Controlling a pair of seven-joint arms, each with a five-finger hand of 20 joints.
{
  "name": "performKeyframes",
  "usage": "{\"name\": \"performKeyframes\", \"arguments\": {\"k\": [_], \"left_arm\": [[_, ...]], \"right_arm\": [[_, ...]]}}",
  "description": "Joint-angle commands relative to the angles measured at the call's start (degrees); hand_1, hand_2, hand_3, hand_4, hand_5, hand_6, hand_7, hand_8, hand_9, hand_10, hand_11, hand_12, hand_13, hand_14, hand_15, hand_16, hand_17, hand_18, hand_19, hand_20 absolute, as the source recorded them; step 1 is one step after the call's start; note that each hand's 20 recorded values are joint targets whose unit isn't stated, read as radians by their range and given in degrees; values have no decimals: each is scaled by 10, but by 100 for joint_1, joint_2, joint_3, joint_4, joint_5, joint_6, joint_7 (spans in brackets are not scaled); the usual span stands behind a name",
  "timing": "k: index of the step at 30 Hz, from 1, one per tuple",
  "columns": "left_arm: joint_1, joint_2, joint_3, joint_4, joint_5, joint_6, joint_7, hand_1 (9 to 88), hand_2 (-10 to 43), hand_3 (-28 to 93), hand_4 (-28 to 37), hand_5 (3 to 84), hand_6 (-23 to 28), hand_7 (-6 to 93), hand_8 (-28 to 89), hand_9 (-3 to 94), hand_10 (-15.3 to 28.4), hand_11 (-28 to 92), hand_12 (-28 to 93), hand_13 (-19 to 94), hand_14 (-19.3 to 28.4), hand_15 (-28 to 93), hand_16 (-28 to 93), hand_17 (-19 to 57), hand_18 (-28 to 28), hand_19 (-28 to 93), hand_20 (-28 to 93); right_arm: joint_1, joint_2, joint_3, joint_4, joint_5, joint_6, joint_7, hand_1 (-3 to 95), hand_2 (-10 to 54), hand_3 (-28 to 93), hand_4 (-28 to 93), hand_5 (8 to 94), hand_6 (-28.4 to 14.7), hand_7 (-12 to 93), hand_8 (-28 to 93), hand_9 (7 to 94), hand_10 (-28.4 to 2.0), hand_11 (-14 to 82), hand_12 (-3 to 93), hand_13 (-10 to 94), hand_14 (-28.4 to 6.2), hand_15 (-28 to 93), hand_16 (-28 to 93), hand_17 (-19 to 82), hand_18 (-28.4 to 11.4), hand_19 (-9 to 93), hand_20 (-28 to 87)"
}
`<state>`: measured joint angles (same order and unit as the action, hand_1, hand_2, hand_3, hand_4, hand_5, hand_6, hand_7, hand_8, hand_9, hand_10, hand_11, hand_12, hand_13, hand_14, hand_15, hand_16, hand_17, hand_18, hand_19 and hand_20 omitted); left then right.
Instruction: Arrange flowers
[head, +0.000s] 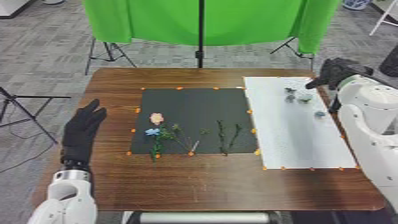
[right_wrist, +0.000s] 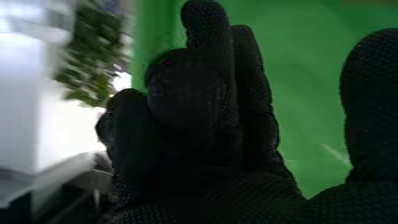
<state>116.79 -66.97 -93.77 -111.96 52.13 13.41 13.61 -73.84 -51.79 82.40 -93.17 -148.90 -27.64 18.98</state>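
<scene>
My left hand (head: 83, 132) is open over the table's left side, apart from the flowers. Over the white sheet's far right corner is my right hand (head: 339, 71), its fingers relaxed; in the right wrist view the same hand (right_wrist: 200, 130) holds nothing visible. On the dark mat (head: 191, 100) lie a pink flower (head: 156, 119), a blue flower (head: 153, 132) and several green stems (head: 222, 137). Small grey-green pieces (head: 290, 91) lie toward the far right part of the white sheet (head: 298, 142), one of them (head: 320, 114) nearer its right edge.
Orange markers (head: 253, 131) line the edges of both sheets on the brown table (head: 191, 182). Past the table hangs a green cloth (head: 258, 22) with a black stand (head: 200, 52) before it. Leafy greenery (right_wrist: 84, 55) shows in the right wrist view.
</scene>
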Motion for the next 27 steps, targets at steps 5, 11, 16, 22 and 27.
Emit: {"name": "performKeyframes", "arguments": {"k": [5,11,16,22,27], "left_arm": [[55,-123,40,18,36,-19,-118,206,-11,659,-251,432,42,89,-50,428,137,142,116,310,152,79,17,41,99,12,153],[116,-132,15,-14,33,-31,-126,208,-10,656,-249,432,43,88,-49,428,137,142,116,309,153,79,17,41,99,12,153],[115,-144,15,-4,45,-66,-151,210,-10,655,-247,432,43,87,-49,428,137,142,116,309,153,79,17,40,99,12,153],[113,-156,9,4,37,-54,-174,211,-11,657,-245,433,42,87,-49,428,137,142,116,309,153,79,17,40,100,13,152],[132,-165,-13,1,26,-52,-172,214,-11,655,-242,434,43,89,-50,428,138,142,116,310,153,79,17,40,100,13,152]], "right_arm": [[-234,-493,405,588,107,-351,431,318,-95,551,-124,656,22,138,-90,835,-137,195,218,894,-45,562,326,605,-134,932,520],[-499,-493,490,469,158,-420,510,332,-95,562,-127,661,22,141,-90,849,-127,203,216,908,-39,555,326,618,-129,932,520],[-719,-562,584,475,266,-283,606,344,-95,571,-129,669,22,143,-91,853,-126,202,214,917,-33,547,331,627,-124,932,519],[-981,-636,536,572,311,663,417,412,-95,581,-147,671,26,154,-94,853,-119,199,208,923,-26,539,334,629,-117,932,514],[-1114,-665,393,668,114,1293,128,562,-95,445,-134,715,26,170,45,881,-97,212,224,937,-14,542,332,640,-109,932,513]]}}
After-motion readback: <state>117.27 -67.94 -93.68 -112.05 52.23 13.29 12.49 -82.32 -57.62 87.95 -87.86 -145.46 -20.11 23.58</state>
